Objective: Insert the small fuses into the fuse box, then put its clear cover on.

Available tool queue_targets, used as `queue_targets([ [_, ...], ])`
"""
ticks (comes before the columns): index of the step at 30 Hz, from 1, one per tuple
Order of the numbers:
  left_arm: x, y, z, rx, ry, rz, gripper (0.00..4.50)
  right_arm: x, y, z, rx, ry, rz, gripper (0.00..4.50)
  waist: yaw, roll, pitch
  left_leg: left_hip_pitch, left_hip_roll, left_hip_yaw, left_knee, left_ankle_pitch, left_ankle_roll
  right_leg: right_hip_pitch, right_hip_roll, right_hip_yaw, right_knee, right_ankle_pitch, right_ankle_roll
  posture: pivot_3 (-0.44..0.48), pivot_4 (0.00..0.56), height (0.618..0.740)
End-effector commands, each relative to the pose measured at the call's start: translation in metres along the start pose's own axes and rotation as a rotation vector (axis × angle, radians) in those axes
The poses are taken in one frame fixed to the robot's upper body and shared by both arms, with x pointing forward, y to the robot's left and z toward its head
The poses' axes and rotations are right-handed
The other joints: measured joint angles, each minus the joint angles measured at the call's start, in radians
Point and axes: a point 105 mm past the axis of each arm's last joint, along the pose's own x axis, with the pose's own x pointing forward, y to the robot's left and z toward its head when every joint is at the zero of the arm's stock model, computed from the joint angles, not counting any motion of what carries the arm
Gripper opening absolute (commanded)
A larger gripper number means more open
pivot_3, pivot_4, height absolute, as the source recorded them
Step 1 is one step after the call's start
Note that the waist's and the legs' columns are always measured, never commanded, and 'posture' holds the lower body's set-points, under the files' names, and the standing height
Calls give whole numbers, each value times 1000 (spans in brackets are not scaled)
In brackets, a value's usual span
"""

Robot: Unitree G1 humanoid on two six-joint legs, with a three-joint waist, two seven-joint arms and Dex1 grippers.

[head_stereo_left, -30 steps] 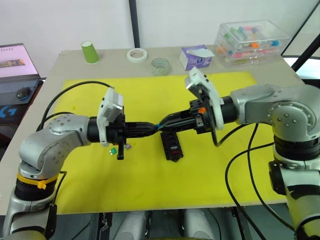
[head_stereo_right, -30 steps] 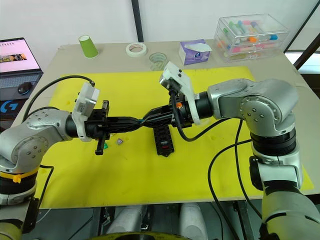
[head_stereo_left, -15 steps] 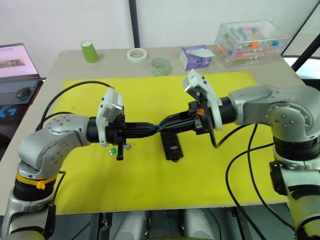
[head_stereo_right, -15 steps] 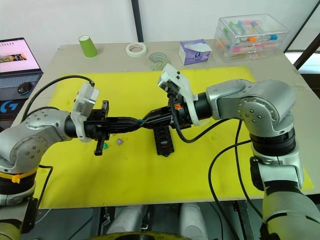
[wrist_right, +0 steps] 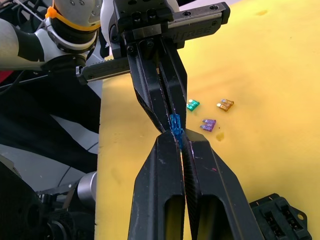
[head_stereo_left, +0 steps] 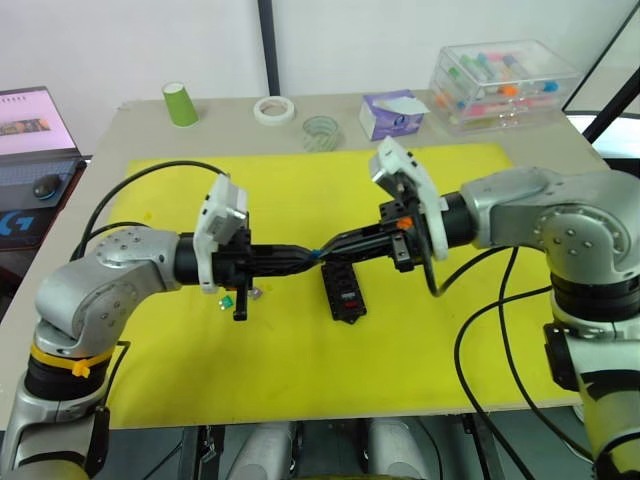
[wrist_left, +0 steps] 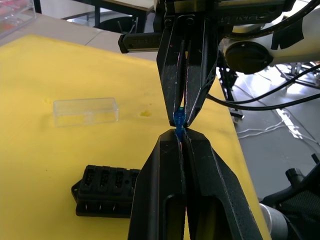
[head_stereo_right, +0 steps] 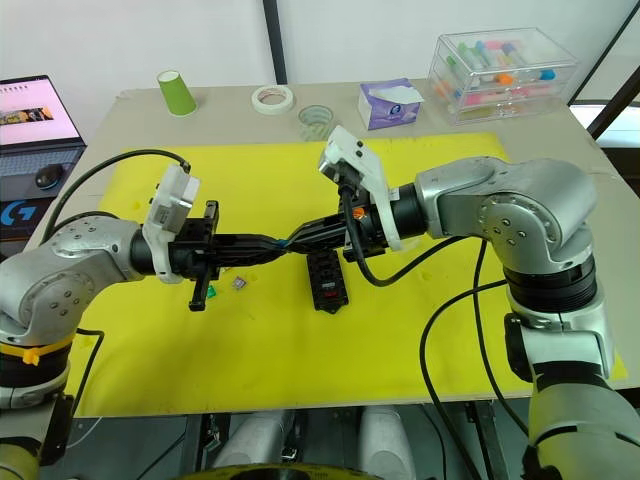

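Observation:
Above the yellow mat [head_stereo_left: 300, 380] my two grippers meet tip to tip. A small blue fuse [wrist_left: 178, 120] is pinched between them. My left gripper [head_stereo_left: 310, 256] is shut on one end of it, and my right gripper [head_stereo_left: 328, 249] is shut on the other end. The black fuse box [head_stereo_left: 343, 292] lies on the mat just below the tips. The clear cover [wrist_left: 86, 111] lies flat on the mat beyond the fuse box. Loose fuses rest on the mat under my left arm: a green one [wrist_right: 193, 104], an amber one [wrist_right: 225, 104] and a pale purple one [wrist_right: 208, 125].
Behind the mat stand a green cup [head_stereo_left: 181, 103], a white tape roll [head_stereo_left: 272, 110], a clear tape roll [head_stereo_left: 320, 130], a purple tissue box [head_stereo_left: 392, 113] and a large clear storage box [head_stereo_left: 503, 80]. A laptop [head_stereo_left: 30, 125] sits at the far left. Black cables trail from both arms.

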Motion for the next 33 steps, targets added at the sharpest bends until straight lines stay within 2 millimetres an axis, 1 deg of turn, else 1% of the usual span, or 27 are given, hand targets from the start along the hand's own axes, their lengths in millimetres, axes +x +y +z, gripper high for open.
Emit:
queue_targets([
  [1,-3,7,-11,35,114,47,454,-4,2,6,-85,20,-29,0,0,0,0,0,0,0,0,0,0,0,0,0,0,0,0,0,150,740],
  [2,-3,10,-18,50,150,58,590,-4,1,1,-104,50,-45,0,-1,0,0,0,0,0,0,0,0,0,0,0,0,0,0,0,150,740],
  [3,-4,12,-26,65,186,67,891,-3,-1,-5,-126,87,-62,0,0,0,0,0,0,0,0,0,0,0,0,0,0,0,0,0,150,740],
  [5,-5,16,-41,99,246,80,1602,-2,-7,-18,-172,159,-93,0,0,0,0,0,0,0,-1,0,0,0,0,0,0,0,0,0,150,740],
  [7,-3,17,-62,131,306,73,2273,0,-12,-32,-219,226,-104,0,0,0,0,0,0,0,-1,0,0,0,0,0,-1,0,0,0,150,740],
  [9,1,16,-76,135,318,64,2996,2,-15,-43,-287,287,-100,0,0,0,0,0,0,0,-1,0,0,0,0,0,-1,0,0,0,150,740],
  [13,12,20,-91,144,311,64,4443,6,-24,-47,-349,323,-97,0,2,0,0,0,0,0,-1,0,0,-1,0,0,-1,0,0,0,150,740],
  [17,18,24,-93,173,308,72,4476,7,-30,-50,-408,359,-104,0,1,0,0,0,0,0,-1,0,0,0,0,0,-1,0,0,0,150,740],
  [24,23,24,-92,199,300,67,4476,9,-39,-56,-412,379,-115,0,1,0,0,0,0,0,-1,0,0,0,0,0,-1,0,0,0,150,740],
  [33,24,23,-92,204,298,70,4476,13,-37,-62,-399,389,-88,0,1,0,0,0,0,0,0,0,0,0,0,0,-1,0,0,0,150,740],
])
